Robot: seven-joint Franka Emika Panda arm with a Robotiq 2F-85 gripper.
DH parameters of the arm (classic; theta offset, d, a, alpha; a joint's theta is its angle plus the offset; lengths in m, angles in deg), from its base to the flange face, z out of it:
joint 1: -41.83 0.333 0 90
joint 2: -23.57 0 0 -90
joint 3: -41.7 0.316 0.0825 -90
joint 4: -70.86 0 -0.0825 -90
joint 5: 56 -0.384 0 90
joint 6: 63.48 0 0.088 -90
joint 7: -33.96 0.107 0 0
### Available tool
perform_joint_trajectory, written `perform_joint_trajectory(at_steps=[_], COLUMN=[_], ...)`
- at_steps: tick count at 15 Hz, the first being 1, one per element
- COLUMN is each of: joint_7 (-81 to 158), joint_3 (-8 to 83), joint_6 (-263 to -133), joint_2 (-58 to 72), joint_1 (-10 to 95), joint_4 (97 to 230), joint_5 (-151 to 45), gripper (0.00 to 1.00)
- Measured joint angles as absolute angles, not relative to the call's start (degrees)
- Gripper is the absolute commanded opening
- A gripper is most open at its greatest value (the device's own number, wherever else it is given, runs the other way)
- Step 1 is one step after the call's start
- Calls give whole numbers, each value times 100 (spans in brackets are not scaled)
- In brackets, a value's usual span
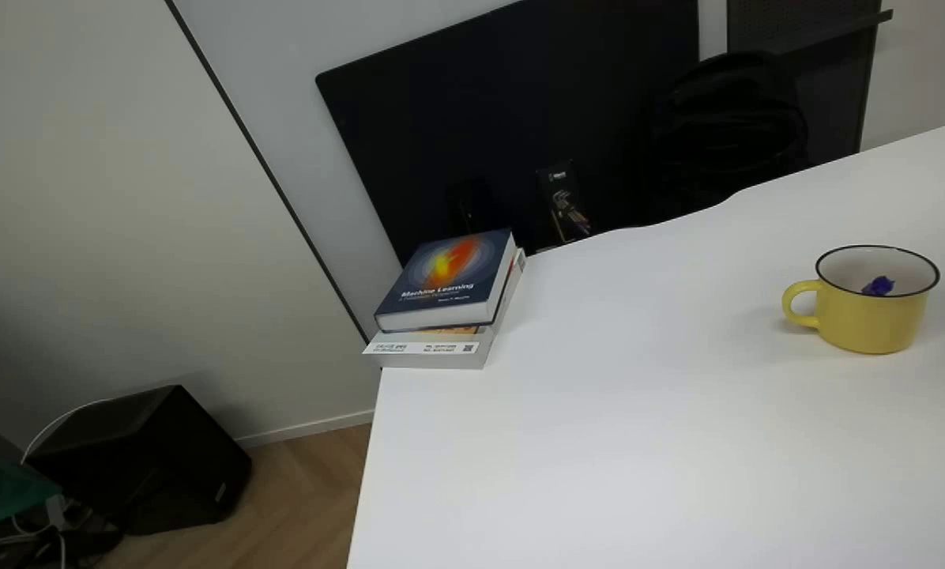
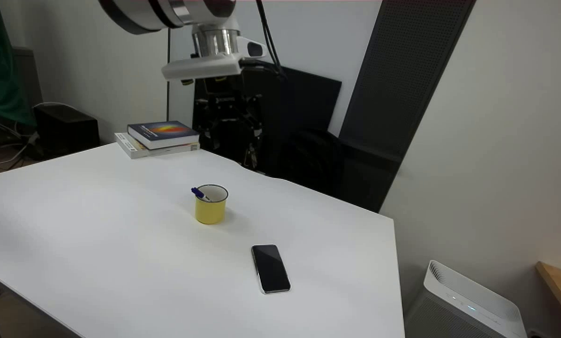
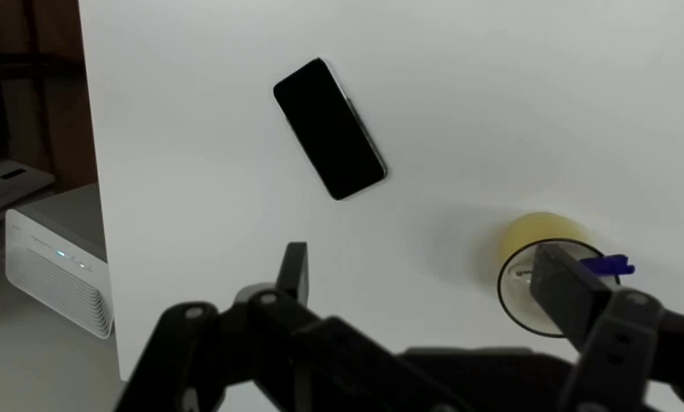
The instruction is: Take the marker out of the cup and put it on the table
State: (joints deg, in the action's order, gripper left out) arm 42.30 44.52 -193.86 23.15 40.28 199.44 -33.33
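I have the gripper (image 3: 423, 272) hanging high over the tabletop (image 2: 121, 234), its fingers (image 3: 571, 292) spread wide apart. The marker (image 2: 197, 193) is in the cup (image 2: 210, 212), tilted, its blue end above the rim. In an exterior view the cup stands well in from the edges, between the books (image 2: 163, 135), stacked at the far left corner, and the phone (image 2: 271, 268), which lies flat, closer than the cup to the tabletop's right edge. In my wrist view one finger hides part of the cup and part of the marker.
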Motion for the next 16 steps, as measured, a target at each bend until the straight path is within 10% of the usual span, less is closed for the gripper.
perform_joint_trajectory(at_steps=[16], joint_7=[4057], joint_3=[4239], joint_6=[-19700], joint_2=[-79], joint_1=[4956], joint_4=[17605], joint_5=[-2892], gripper=[100])
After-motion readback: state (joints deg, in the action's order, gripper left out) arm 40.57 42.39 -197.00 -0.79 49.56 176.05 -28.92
